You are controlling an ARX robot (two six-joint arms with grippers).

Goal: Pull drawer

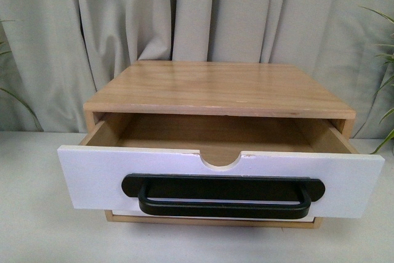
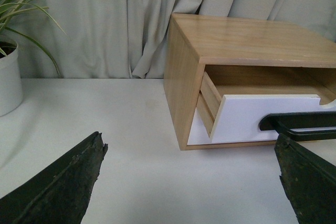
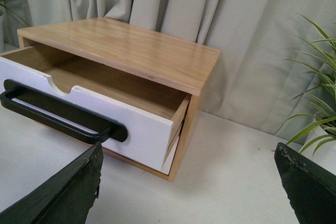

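Nearest the front camera is the drawer (image 1: 92, 170), its white front pulled well out of the cabinet (image 1: 215, 87) and filling the view from 9 to 3 o'clock, slightly tilted so its left end sits higher than its right. Across the lower middle of that front runs the black bar handle (image 1: 223, 196), and a half-round notch (image 1: 220, 159) is cut in the upper edge just above it, at about 12 o'clock from the handle. Light wood shows inside the open drawer, and nothing can be seen lying in it. A thin strip of a second white front (image 2: 195, 129) shows beneath the drawer, set back in the cabinet. Neither arm appears in the front view. In the left wrist view the left gripper (image 2: 191, 174) is spread wide, its two dark fingers (image 2: 63, 187) far apart with nothing between them, near the cabinet's left corner but not touching it. In the right wrist view the right gripper (image 3: 189, 179) is likewise spread wide and holds nothing, near the cabinet's right corner. Grey curtain (image 1: 123, 16) hangs behind at 12 o'clock, a plant (image 2: 16, 9) in a white pot (image 2: 9, 80) stands off to the left, and another plant (image 3: 315, 93) to the right; the white table (image 1: 31, 226) carries it all
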